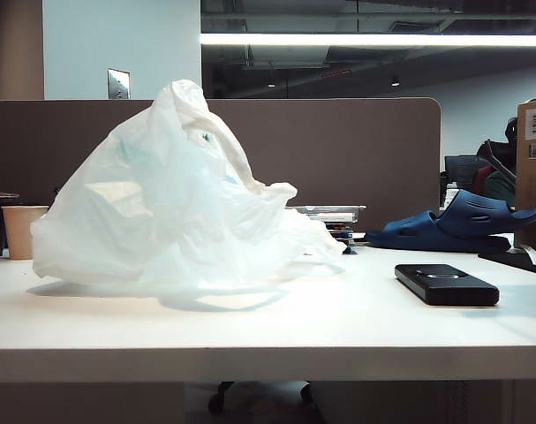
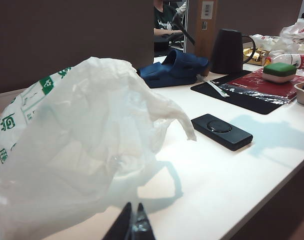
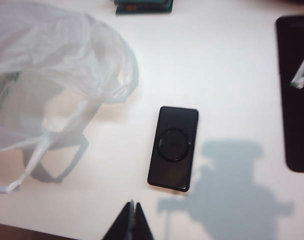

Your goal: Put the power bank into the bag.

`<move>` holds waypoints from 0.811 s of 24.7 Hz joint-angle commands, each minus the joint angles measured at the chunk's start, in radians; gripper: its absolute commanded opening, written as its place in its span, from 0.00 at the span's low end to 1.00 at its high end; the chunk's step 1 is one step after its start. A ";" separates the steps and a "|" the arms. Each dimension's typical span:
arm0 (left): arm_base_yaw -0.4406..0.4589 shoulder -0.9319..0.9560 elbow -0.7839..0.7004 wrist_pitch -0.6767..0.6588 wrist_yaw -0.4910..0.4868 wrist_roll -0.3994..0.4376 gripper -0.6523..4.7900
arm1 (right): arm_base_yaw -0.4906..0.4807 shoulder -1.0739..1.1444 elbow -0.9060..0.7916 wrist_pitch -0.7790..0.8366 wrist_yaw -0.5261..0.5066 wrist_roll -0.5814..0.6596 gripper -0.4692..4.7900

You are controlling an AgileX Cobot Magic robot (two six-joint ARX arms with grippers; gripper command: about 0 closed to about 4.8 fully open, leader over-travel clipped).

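The power bank (image 1: 446, 283) lies flat on the white table (image 1: 268, 331), ring mark up, well apart from the bag (image 1: 166, 199) and untouched. The bag stands puffed up beside it, one loop handle (image 3: 46, 150) trailing on the tabletop toward the power bank. The right gripper (image 3: 133, 220) hangs above the table just short of the power bank's near end, jaws pressed together and empty. The left gripper (image 2: 133, 225), also pinched closed with nothing in it, hangs well above the table near the bag. Blue sandals (image 1: 453, 225) lie behind the power bank.

the white table (image 1: 250, 327) carries the bag (image 1: 170, 203), the power bank (image 1: 446, 284), blue sandals (image 1: 453, 225) and a paper cup (image 1: 22, 230).
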State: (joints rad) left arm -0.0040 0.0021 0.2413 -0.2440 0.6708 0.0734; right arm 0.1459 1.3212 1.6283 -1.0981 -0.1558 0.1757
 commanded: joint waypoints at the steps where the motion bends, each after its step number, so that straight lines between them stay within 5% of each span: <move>1: -0.002 0.000 0.015 0.010 0.006 -0.003 0.11 | -0.001 0.052 0.006 0.003 0.000 0.009 0.21; 4: -0.001 0.000 0.034 -0.003 0.006 -0.003 0.11 | 0.006 0.107 0.006 0.005 0.001 0.032 0.22; 7: -0.001 0.005 0.069 -0.011 0.003 -0.003 0.11 | 0.010 0.183 0.006 0.016 0.001 0.034 0.38; 11: -0.001 0.006 0.081 -0.010 0.005 -0.003 0.11 | 0.024 0.251 0.006 0.030 0.006 0.034 0.40; 20: -0.001 0.006 0.081 -0.018 0.006 -0.003 0.11 | 0.030 0.346 0.006 0.065 0.009 0.034 0.63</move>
State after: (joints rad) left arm -0.0040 0.0067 0.3161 -0.2668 0.6708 0.0734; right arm 0.1730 1.6592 1.6287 -1.0473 -0.1497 0.2089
